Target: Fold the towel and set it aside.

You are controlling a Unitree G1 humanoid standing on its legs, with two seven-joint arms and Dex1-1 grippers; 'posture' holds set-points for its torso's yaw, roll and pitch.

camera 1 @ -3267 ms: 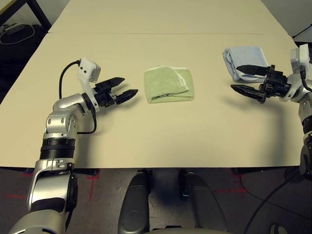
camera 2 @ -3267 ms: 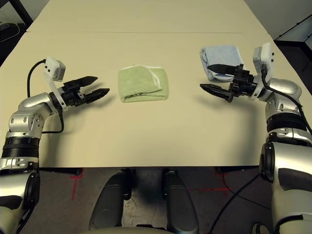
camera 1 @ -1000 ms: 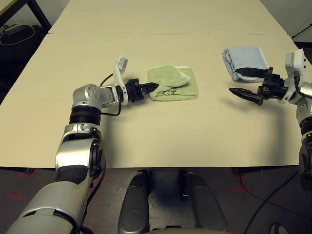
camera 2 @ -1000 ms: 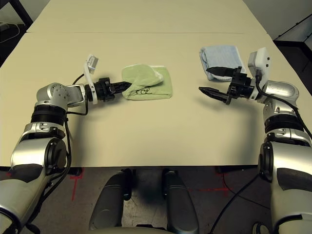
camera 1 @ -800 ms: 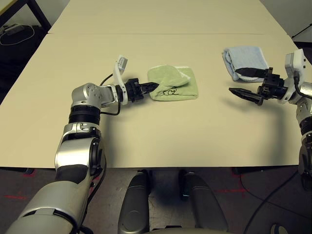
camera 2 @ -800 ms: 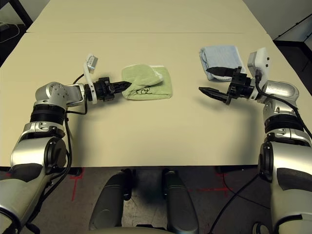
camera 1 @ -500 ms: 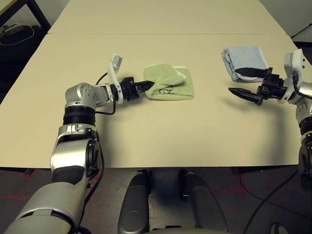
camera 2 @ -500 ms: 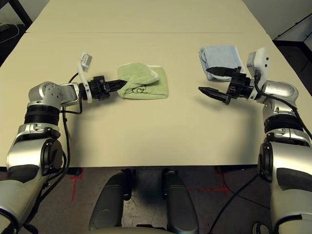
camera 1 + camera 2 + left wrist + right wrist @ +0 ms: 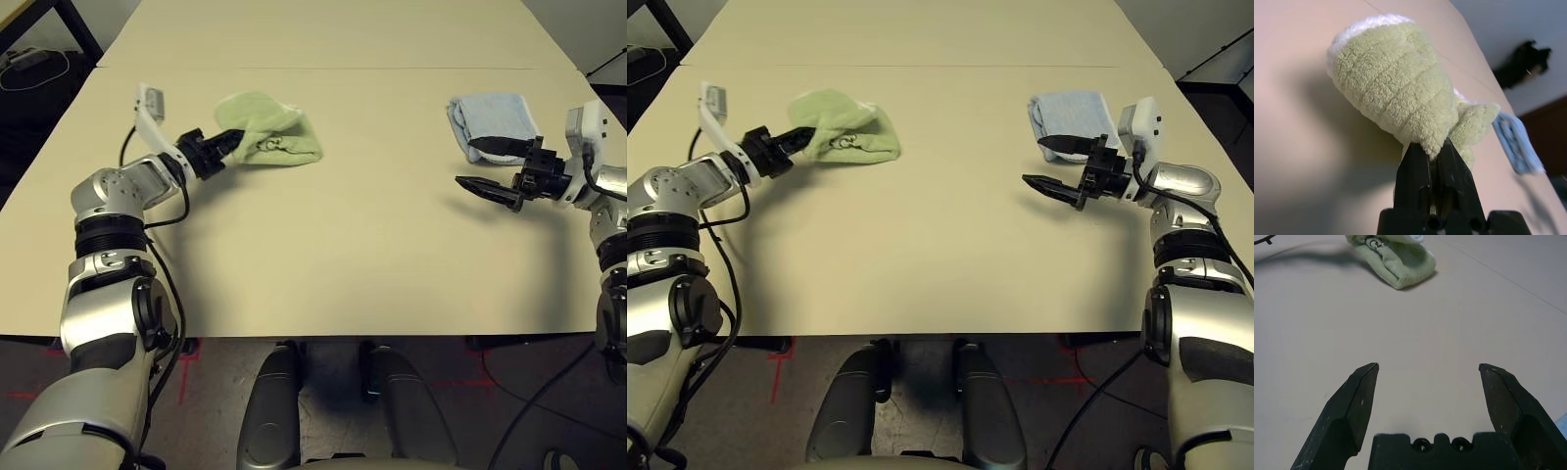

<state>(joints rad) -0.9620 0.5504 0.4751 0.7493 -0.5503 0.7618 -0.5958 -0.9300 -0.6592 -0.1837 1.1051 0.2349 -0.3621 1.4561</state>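
Observation:
The towel (image 9: 271, 129), light green and folded into a bundle with a small dark scribble mark, lies at the far left of the table. My left gripper (image 9: 224, 144) is shut on the towel's near left edge; in the left wrist view the black fingers (image 9: 1415, 169) pinch the green terry cloth (image 9: 1396, 98). My right gripper (image 9: 483, 168) hovers open over the table's right side, far from the towel, with nothing between its fingers (image 9: 1361, 396). The towel (image 9: 1398, 262) appears far off in the right wrist view.
A pale blue folded towel (image 9: 490, 116) lies at the back right, just behind my right gripper. A seam (image 9: 392, 68) runs across the table behind both towels. A cable and dark floor lie beyond the table's left edge.
My left gripper, still shut on the towel, has dragged it left and away across the table, from the middle toward the far left. The right arm has barely moved.

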